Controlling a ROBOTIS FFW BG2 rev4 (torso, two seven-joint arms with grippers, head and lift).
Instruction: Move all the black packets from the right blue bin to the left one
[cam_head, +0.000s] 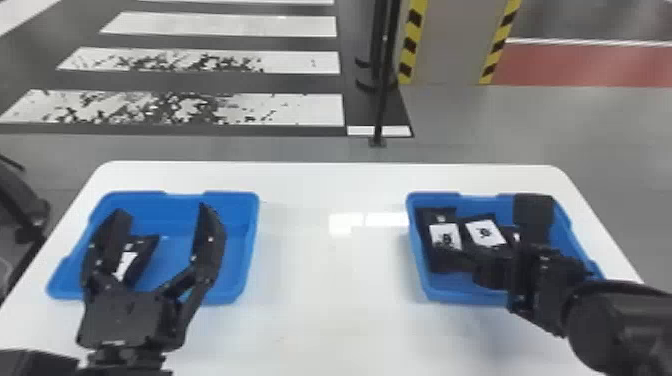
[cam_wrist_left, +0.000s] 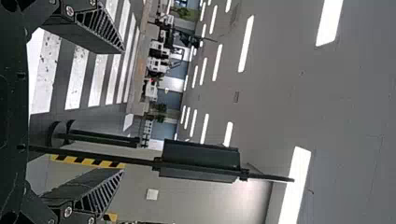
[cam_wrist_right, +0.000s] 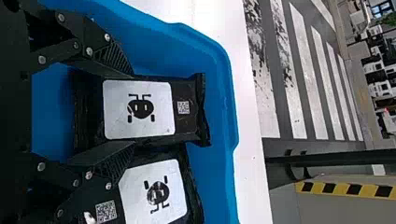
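The left gripper (cam_head: 161, 210) stands open over the left blue bin (cam_head: 235, 299); a black packet (cam_head: 142, 255) lies in that bin, partly behind its left finger. In the left wrist view, the left gripper (cam_wrist_left: 124, 111) holds nothing. At the right blue bin (cam_head: 465, 296), the right gripper (cam_head: 447, 256) is low over the leftmost black packet (cam_head: 442, 215). The right wrist view has the right gripper (cam_wrist_right: 133, 109) closing on that packet (cam_wrist_right: 187, 128) by its long sides. A second packet (cam_wrist_right: 194, 205) lies beside it; another packet (cam_head: 512, 231) is partly covered by the right arm.
The bins stand apart on a white table (cam_head: 320, 280). Beyond the table's far edge is a thin black post (cam_head: 382, 100), with a pillar (cam_head: 450, 45) edged in yellow and black behind it. The right bin's wall (cam_wrist_right: 205, 44) rises close to the right gripper.
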